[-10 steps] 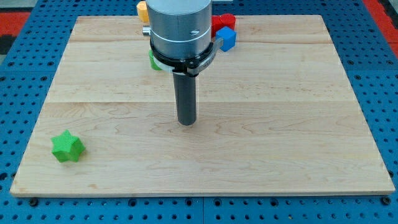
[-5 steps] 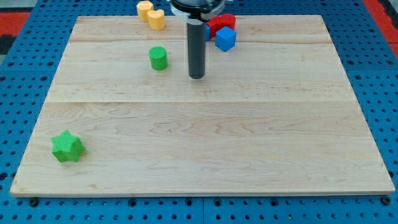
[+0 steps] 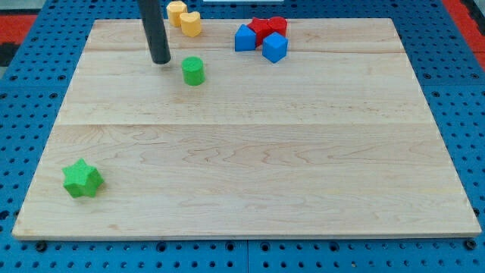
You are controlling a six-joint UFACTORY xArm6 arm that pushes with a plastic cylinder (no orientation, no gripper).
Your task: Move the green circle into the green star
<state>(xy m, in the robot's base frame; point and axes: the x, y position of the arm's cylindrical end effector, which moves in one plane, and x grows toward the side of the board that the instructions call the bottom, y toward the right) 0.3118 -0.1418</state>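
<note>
The green circle [image 3: 193, 70] stands on the wooden board [image 3: 242, 167] near the view's top, left of centre. The green star [image 3: 82, 179] lies at the board's lower left. My tip [image 3: 161, 60] is just to the upper left of the green circle, a small gap apart from it. The rod rises out of the view's top edge.
Two yellow blocks [image 3: 184, 18] sit at the top edge right of the rod. Two blue blocks [image 3: 261, 42] and red blocks [image 3: 268, 27] cluster at the top, right of centre. A blue pegboard [image 3: 23, 114] surrounds the board.
The rod moved from the board's middle up toward the top, then left past the green circle to its upper left. The blocks have not moved.
</note>
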